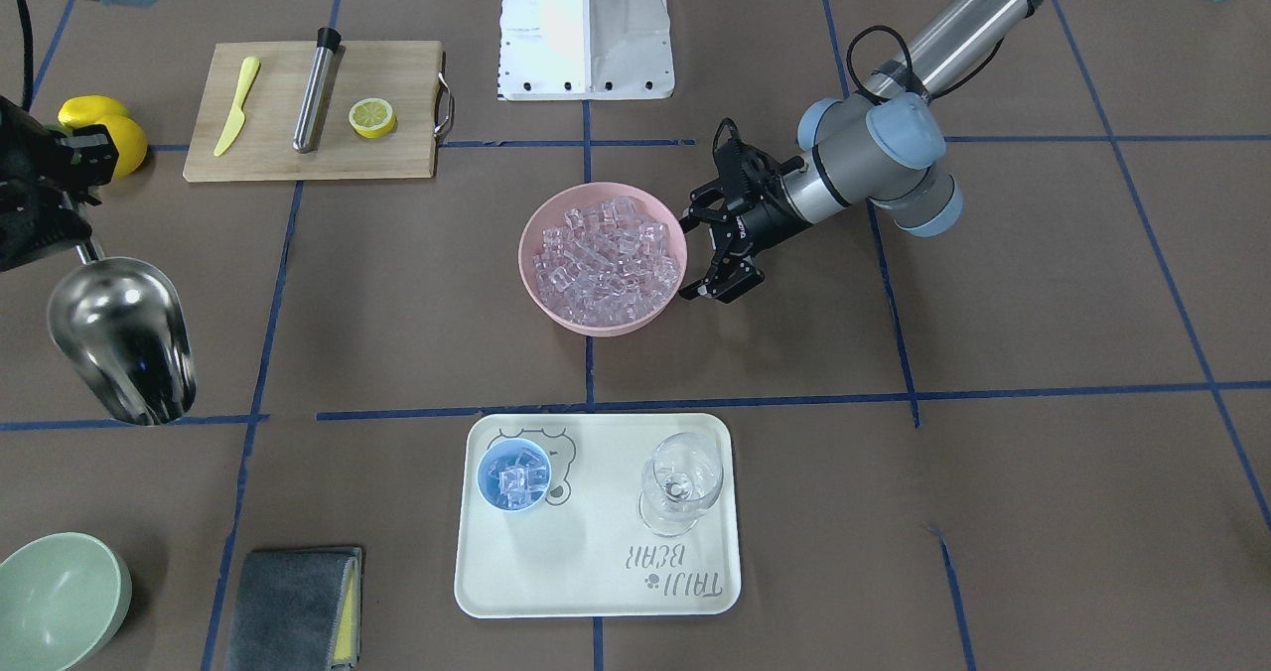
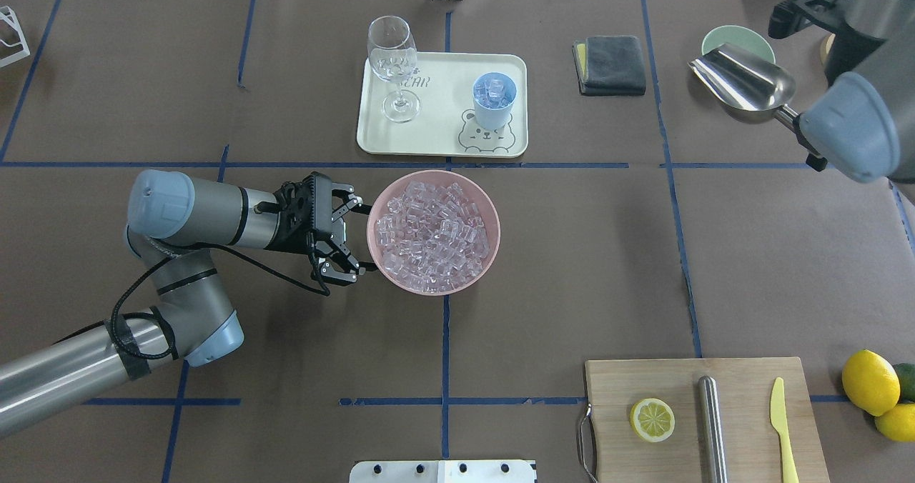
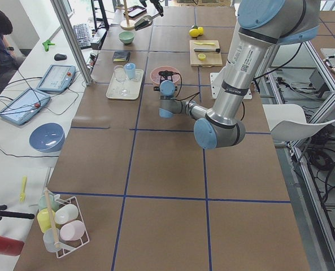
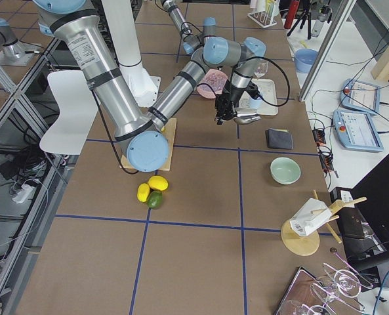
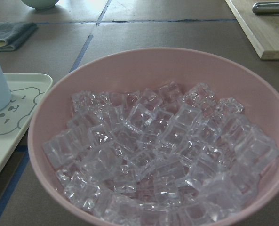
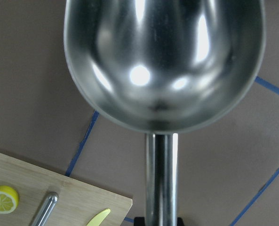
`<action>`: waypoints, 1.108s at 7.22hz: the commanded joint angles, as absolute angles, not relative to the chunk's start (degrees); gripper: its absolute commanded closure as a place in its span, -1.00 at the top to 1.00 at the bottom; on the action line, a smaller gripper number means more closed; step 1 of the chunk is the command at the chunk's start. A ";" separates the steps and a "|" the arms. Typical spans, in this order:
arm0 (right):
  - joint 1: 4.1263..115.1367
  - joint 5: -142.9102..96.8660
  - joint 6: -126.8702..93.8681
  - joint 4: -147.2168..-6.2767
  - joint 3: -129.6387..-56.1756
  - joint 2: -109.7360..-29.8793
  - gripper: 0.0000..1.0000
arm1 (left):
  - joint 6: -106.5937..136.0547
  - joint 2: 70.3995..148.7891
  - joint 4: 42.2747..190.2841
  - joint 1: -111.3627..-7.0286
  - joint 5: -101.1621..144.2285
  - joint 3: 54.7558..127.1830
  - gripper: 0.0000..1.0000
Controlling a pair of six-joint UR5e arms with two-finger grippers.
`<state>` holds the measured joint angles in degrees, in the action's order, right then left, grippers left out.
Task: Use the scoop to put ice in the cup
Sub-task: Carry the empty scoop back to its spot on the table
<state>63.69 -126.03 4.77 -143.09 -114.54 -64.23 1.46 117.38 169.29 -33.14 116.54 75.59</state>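
– Fingers on the left gripper (image 1: 691, 256) stand spread in the front-facing view, holding nothing, just beside the pink bowl (image 1: 596, 326). I cannot tell whether they touch its rim. The right gripper (image 1: 77, 234) is clamped on the handle of the scoop (image 1: 124, 353), well off to the side.

– And the cup?

– The cup (image 1: 513, 474) sits on the tray (image 1: 596, 552) with a few cubes in it, and the stemmed glass (image 1: 680, 487) is near it. My worry is a wide scoop over a small mouth: cubes would spill onto the tray, or the scoop's lip could clip the glass.

– Overhead?

– I see the scoop hanging by the green bowl (image 2: 729, 38), well apart from the ice (image 2: 432, 233). Nothing grips the pink bowl, so I judge a hard dig could shove it along the table.

– Left wrist?

– Ice is heaped close to the rim. A steep plunge may flick cubes over it.

– Right wrist?

– I see the trough bare and the round handle running straight back. If that handle rolls in the grip, a load tips out early.
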 commanded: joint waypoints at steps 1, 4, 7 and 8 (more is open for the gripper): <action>63.72 -126.56 -6.00 -137.60 -119.09 -71.16 -1.00 | 1.49 117.16 169.36 -33.13 116.54 75.59 1.00; 63.20 -130.25 -18.13 -113.27 -119.00 -86.27 -1.00 | 1.41 117.16 169.36 -33.13 116.54 75.59 1.00; 54.96 -129.64 -33.89 -95.76 -117.87 -93.85 -1.00 | 1.41 117.16 169.37 -33.13 116.54 75.59 1.00; 53.02 -129.64 -37.14 -92.23 -116.99 -94.74 -1.00 | 1.41 117.16 169.28 -33.13 116.54 75.59 1.00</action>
